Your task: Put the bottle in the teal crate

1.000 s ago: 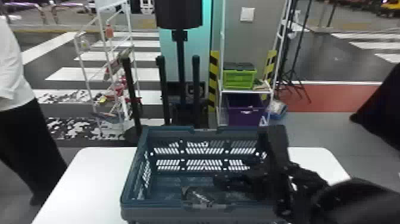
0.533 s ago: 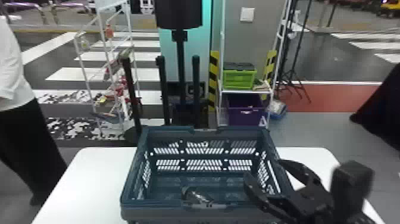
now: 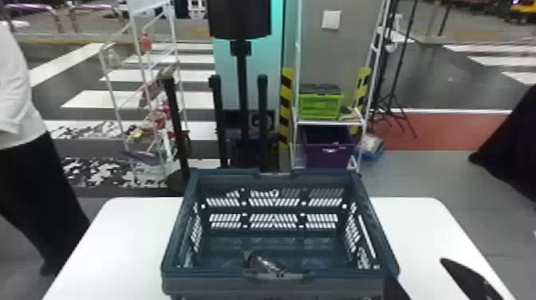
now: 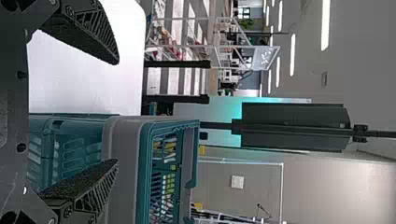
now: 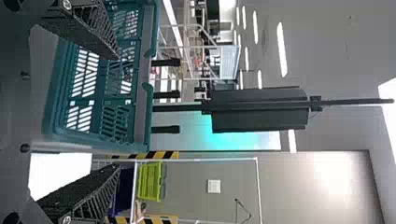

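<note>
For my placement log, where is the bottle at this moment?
In the head view, the bottle lies inside the teal crate, close to the near wall and roughly midway between the crate's left and right walls.

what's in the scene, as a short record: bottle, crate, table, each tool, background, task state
bottle: lying on its side inside the crate, close to the near wall
crate: teal, slatted sides, upright and open at the top
table: white, under the crate
left tool: open, holding nothing
right tool: open, holding nothing
background: green crate on a white-framed shelf, purple bin below it
task state: bottle is in the crate, so it looks done
</note>
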